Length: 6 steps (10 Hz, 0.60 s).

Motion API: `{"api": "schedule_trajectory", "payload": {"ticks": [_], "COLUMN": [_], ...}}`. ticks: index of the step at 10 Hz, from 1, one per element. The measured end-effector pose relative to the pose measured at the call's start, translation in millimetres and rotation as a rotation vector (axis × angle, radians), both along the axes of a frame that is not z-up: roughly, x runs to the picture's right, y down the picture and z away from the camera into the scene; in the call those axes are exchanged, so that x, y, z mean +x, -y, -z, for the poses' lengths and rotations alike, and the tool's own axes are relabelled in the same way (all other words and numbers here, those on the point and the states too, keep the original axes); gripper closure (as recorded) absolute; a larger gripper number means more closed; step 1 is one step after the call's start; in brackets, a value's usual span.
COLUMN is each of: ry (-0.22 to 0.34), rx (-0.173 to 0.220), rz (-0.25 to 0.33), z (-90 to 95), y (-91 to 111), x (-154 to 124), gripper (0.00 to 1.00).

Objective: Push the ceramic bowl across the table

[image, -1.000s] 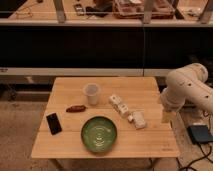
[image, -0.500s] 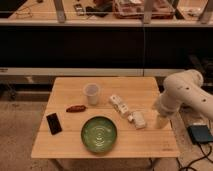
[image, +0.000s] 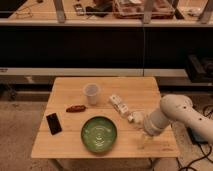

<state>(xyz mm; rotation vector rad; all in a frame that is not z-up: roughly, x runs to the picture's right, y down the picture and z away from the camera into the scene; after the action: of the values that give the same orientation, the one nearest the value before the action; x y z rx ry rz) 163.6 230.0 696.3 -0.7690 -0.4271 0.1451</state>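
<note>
— Pincer (image: 144,142) moved?
— Yes, it has been brought down to the lower right of the surface (image: 67,90). Wide or narrow cannot be told. The ceramic bowl (image: 99,134), bottom middle, is not yet touched.

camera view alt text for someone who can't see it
A green bowl sits near the front of a wooden table, the robot's gripper hanging just right of it. A white cup, a black phone and small packets lie around.
</note>
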Motion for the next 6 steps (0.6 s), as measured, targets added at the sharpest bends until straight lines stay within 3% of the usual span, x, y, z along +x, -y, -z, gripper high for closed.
{"api": "schedule_trajectory", "payload": {"ticks": [4,6], "ry": [0.002,0.001], "rx": [0.0,0.008], "rz": [0.002,-0.025], "z": [-0.5,-7.8], "y": [0,3], "x": [-1,-15], "gripper": [0.35,0.35]}}
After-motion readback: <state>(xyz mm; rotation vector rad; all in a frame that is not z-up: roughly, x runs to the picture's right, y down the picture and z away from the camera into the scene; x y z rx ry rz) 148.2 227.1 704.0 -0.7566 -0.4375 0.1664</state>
